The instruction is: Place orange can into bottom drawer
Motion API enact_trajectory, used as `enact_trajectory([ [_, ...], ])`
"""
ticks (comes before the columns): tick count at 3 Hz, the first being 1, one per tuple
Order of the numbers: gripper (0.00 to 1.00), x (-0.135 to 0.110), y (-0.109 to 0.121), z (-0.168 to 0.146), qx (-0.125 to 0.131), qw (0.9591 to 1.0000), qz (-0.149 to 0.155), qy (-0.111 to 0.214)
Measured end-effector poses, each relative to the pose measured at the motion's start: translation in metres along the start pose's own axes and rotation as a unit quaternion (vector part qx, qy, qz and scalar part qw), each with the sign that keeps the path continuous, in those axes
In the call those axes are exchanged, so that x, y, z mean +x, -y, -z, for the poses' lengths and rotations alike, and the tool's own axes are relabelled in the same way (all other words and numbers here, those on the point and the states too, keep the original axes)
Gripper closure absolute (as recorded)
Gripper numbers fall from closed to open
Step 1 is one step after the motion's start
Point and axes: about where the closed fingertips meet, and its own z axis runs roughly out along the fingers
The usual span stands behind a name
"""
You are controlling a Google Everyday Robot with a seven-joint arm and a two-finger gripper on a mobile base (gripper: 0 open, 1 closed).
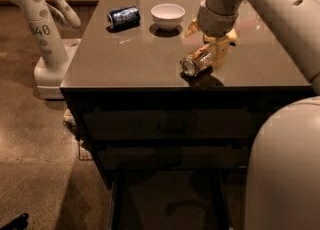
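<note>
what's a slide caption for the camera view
Gripper at the orange can lying on the counter, bottom drawer open below; blue can, bowl behind.

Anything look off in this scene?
Both cans are tipped on their sides: the orange can near the front of the counter, right by the pincer, and the blue can at the back left. The bowl sits upright; no spill visible. The bottom drawer is open.

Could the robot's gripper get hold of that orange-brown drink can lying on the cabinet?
Likely yes: the gripper hangs right at the orange-brown drink can, lying on its side, nothing between them.
</note>
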Motion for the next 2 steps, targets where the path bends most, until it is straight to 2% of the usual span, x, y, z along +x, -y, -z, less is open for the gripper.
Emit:
enact_trajectory([
  [2,0.66,-0.009,-0.006,-0.026,-0.025,0.9995,0.003,0.020],
])
